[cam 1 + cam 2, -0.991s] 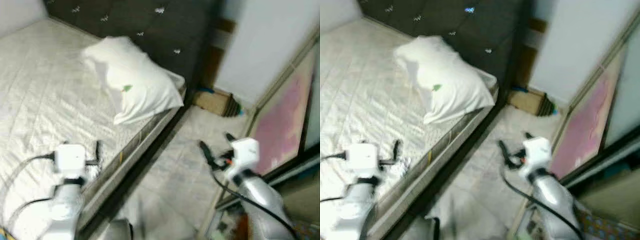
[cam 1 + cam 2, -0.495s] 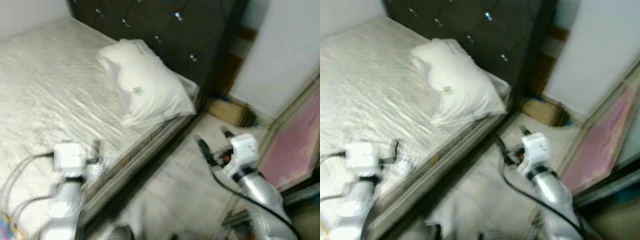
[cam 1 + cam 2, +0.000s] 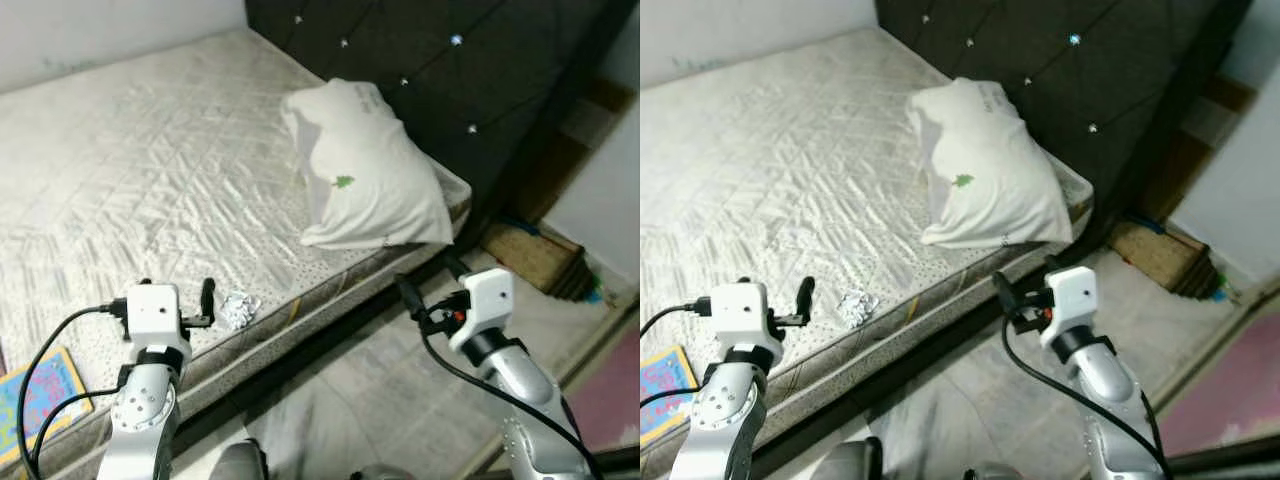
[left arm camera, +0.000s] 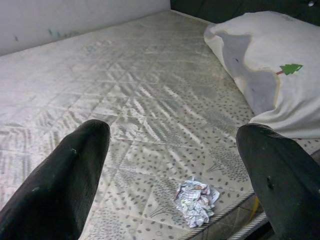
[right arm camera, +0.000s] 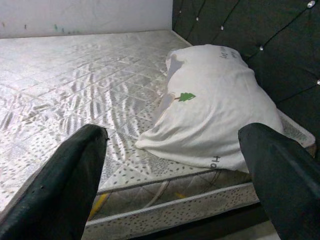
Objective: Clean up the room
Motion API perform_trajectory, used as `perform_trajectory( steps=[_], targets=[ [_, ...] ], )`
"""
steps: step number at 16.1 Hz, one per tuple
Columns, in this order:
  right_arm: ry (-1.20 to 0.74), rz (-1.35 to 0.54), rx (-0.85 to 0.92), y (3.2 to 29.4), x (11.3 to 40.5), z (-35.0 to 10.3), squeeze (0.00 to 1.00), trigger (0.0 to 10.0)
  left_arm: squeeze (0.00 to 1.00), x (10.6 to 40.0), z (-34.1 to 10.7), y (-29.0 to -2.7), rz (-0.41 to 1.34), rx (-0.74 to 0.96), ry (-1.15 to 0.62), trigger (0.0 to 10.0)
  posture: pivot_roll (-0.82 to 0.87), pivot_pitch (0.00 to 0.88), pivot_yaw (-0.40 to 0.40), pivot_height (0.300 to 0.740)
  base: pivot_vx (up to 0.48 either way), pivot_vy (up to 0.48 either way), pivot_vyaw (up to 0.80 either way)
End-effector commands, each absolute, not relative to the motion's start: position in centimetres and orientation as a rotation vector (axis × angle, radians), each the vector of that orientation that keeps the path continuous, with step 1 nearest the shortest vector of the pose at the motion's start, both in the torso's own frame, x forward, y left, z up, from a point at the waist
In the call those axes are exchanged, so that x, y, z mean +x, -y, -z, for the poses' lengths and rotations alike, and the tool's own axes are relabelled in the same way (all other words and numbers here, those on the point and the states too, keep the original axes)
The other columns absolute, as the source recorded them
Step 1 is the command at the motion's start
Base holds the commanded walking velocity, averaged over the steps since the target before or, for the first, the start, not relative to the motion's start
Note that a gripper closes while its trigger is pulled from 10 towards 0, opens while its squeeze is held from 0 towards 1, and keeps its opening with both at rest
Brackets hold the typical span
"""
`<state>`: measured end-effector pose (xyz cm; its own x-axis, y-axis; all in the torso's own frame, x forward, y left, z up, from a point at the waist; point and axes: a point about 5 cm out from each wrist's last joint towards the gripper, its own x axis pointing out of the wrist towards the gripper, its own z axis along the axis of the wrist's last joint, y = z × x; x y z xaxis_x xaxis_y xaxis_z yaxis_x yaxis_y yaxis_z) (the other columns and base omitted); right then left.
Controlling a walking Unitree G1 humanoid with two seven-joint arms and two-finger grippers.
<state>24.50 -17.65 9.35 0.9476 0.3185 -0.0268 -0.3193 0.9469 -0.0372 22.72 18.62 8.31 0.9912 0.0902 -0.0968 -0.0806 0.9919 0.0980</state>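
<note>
A crumpled silvery wad of paper (image 3: pixel 238 309) lies on the bare mattress (image 3: pixel 150 170) near its floor-side edge. My left gripper (image 3: pixel 178 292) hovers over that edge, open, with the wad (image 4: pixel 196 201) just ahead of and below its fingers (image 4: pixel 65 185). A white pillow (image 3: pixel 365 170) with a small green tree print leans at the head of the bed. Over the floor beside the bed, my right gripper (image 3: pixel 432 280) is open and holds nothing; it faces the pillow (image 5: pixel 220 115) and the mattress side.
A dark tufted headboard (image 3: pixel 450 60) backs the bed. A colourful book (image 3: pixel 40 390) lies at the mattress's near left edge. A brown box (image 3: pixel 535 255) sits on the tiled floor (image 3: pixel 400 400) by the wall, and a pink panel (image 3: pixel 612 400) stands at the right.
The camera has swung left toward the bed, so the mattress, the wad and the book take up more of the picture. Both arms have swung round with it, both grippers open.
</note>
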Motion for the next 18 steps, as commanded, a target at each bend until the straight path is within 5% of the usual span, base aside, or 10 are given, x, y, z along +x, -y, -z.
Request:
perform_trajectory(
  steps=[1, 18],
  targets=[
    [-0.017, -0.326, -0.028, 17.71, 24.39, -9.33, 0.0, 10.0, 0.0, 22.66, -8.45, -18.75, -0.079, 0.092, -0.096, 10.0, 0.02, 0.119, -0.077, 0.74, 0.0, 0.0, 0.0],
    [-0.018, -0.361, -0.053, 17.33, 24.53, -9.3, 0.0, 10.0, 0.0, 22.61, -8.15, -18.5, -0.091, 0.098, -0.102, 10.0, 0.02, 0.111, -0.088, 0.74, 0.213, 0.0, 0.0]
  ],
)
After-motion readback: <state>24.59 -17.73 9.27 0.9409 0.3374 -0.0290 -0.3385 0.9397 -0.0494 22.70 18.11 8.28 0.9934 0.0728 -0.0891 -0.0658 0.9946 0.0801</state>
